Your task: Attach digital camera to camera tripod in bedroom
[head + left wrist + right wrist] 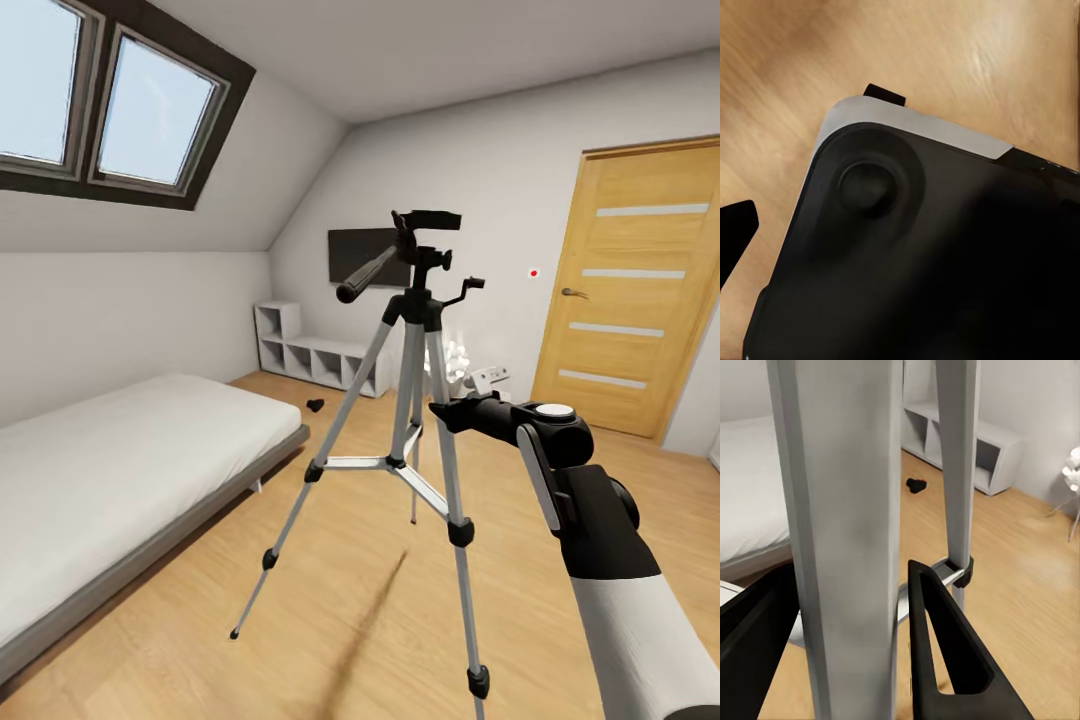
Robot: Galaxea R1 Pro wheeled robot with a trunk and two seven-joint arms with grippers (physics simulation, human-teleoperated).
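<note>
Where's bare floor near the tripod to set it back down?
Open plank floor lies between the bed and the camera tripod, and toward the door. It is crowded under the tripod's spread legs, where the right gripper straddles one leg. A small black object lies near the shelving.

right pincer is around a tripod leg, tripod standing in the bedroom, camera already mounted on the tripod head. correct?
Not quite. The head view shows the camera tripod head bare. A small dark object that may be the digital camera lies on the floor near the white shelving. The rest holds: in the right wrist view the right pincer straddles a silver leg, and the tripod stands upright.
</note>
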